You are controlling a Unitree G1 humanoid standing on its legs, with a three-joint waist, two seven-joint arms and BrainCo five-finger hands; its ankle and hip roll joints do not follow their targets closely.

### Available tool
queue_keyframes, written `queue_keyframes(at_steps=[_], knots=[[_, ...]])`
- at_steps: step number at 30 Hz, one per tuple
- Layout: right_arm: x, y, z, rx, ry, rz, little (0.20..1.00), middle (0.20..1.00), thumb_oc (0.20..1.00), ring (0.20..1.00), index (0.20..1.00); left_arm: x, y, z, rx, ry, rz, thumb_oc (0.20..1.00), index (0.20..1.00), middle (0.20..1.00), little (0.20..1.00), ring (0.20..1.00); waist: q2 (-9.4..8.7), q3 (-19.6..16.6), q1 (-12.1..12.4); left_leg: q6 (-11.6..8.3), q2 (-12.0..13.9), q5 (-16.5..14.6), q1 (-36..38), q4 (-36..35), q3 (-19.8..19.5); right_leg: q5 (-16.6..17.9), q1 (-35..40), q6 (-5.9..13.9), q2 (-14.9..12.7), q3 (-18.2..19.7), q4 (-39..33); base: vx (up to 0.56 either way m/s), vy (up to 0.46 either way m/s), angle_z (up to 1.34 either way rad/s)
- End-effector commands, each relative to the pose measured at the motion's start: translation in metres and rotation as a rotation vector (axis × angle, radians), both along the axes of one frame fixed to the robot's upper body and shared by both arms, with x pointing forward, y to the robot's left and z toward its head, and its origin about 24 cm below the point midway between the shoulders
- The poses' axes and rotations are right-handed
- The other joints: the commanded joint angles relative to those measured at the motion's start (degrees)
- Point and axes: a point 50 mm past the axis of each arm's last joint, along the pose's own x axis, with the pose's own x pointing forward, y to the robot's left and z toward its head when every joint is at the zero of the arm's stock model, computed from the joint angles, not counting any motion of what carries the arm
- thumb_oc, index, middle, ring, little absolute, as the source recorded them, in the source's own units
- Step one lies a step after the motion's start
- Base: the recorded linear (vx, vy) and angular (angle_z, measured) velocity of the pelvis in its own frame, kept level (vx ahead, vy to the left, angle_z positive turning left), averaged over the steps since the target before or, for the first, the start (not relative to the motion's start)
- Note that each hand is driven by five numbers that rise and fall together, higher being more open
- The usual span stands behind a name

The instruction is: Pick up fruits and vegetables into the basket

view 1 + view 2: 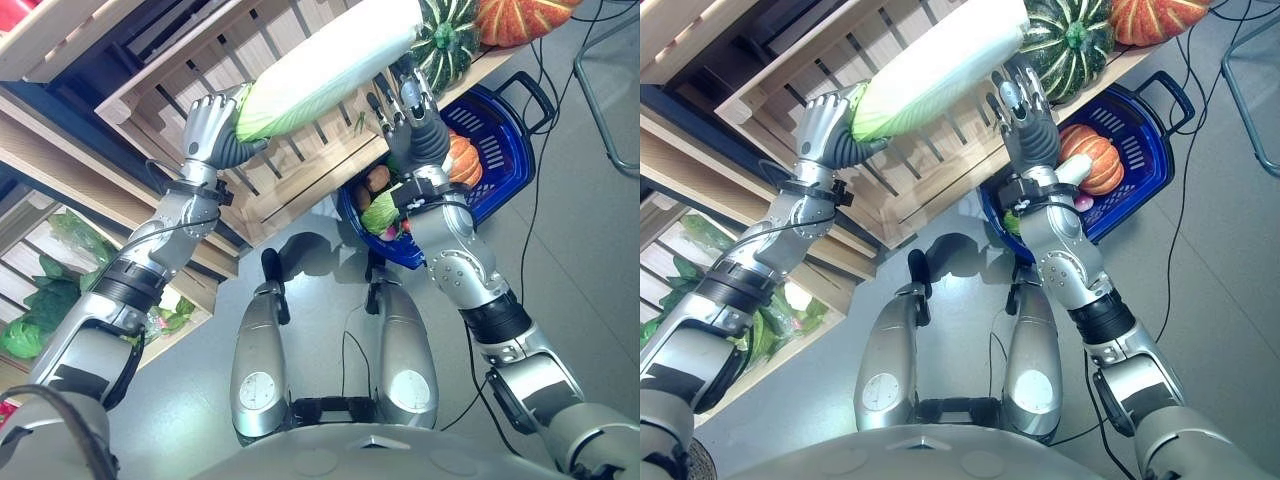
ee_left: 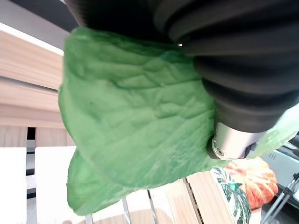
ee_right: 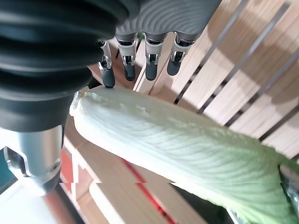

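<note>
Both hands are raised to a long napa cabbage [image 1: 325,65] held above the wooden crate [image 1: 300,170]: the left hand [image 1: 210,125] is curled round its green leafy end at 9 o'clock, the right hand [image 1: 405,105] is open with straight fingers near its white stem end at 3 o'clock. A blue basket [image 1: 505,140] holding an orange pumpkin [image 1: 465,160] and other produce is seen on the floor at 4 o'clock of the cabbage.

Cabbage [image 1: 330,65] held aloft in left hand, seemingly gripped, right hand open near it.
</note>
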Motion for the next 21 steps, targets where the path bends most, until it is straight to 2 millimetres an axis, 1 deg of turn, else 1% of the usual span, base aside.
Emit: queue_keyframes(at_steps=[1,2,6,9,17,18,21], knots=[[-0.008,0.016,0.033,0.036,-0.138,0.057,1.000,1.000,1.000,1.000,1.000,-0.019,-0.040,0.029,0.060,-0.210,-0.195,0.200,0.200,0.200,0.200,0.200,-1.62,-2.89,0.11,1.47,-1.71,0.29,0.02,0.31,1.40,-1.81,3.70,2.74,-2.25,0.13,0.50,0.00,0.000,0.00],[-0.008,0.018,0.033,0.040,-0.125,0.050,1.000,1.000,1.000,1.000,1.000,-0.020,-0.045,0.028,0.059,-0.222,-0.197,0.200,0.200,0.200,0.200,0.200,-1.64,-2.82,0.12,1.48,-1.76,0.29,0.10,0.12,1.25,-1.79,3.80,2.80,-2.26,0.11,0.37,0.00,0.000,0.00],[-0.008,0.021,0.033,0.058,-0.113,0.046,1.000,1.000,1.000,1.000,1.000,-0.020,-0.051,0.028,0.027,-0.212,-0.208,0.200,0.200,0.200,0.200,0.200,-1.72,-2.79,0.29,1.49,-1.85,0.39,0.09,-0.03,1.13,-1.71,3.89,2.78,-2.28,0.06,0.19,0.00,0.000,0.00],[-0.009,0.026,0.033,0.086,-0.109,0.063,1.000,1.000,1.000,1.000,1.000,-0.023,-0.060,0.024,0.002,-0.214,-0.226,0.200,0.200,0.200,0.200,0.200,-1.70,-2.78,0.64,1.58,-2.07,0.33,0.22,-0.24,0.84,-1.74,4.14,2.79,-2.31,-0.16,0.05,0.00,0.000,0.00],[-0.010,0.032,0.036,0.143,-0.081,0.088,1.000,1.000,1.000,1.000,1.000,-0.027,-0.074,0.024,-0.002,-0.250,-0.237,0.200,0.200,0.200,0.200,0.200,-2.00,-2.85,0.94,1.66,-2.27,0.47,0.63,-0.96,0.47,-1.50,4.58,2.86,-2.08,-0.15,-0.56,-0.01,-0.007,0.01],[-0.010,0.031,0.036,0.150,-0.081,0.075,1.000,1.000,1.000,1.000,1.000,-0.027,-0.075,0.024,-0.009,-0.239,-0.242,0.200,0.200,0.200,0.200,0.200,-2.04,-2.96,0.95,1.69,-2.33,0.51,0.74,-1.11,0.45,-1.41,4.69,2.85,-2.02,-0.07,-0.76,-0.01,-0.021,0.06],[-0.012,0.029,0.042,0.107,-0.154,0.007,1.000,1.000,1.000,1.000,1.000,-0.025,-0.078,0.020,-0.115,-0.146,-0.261,0.200,0.200,0.200,0.200,0.200,-2.12,-3.11,0.99,1.72,-2.42,0.53,1.06,-1.50,0.35,-1.19,5.11,2.91,-1.91,-0.13,-1.25,-0.01,-0.016,0.06]])
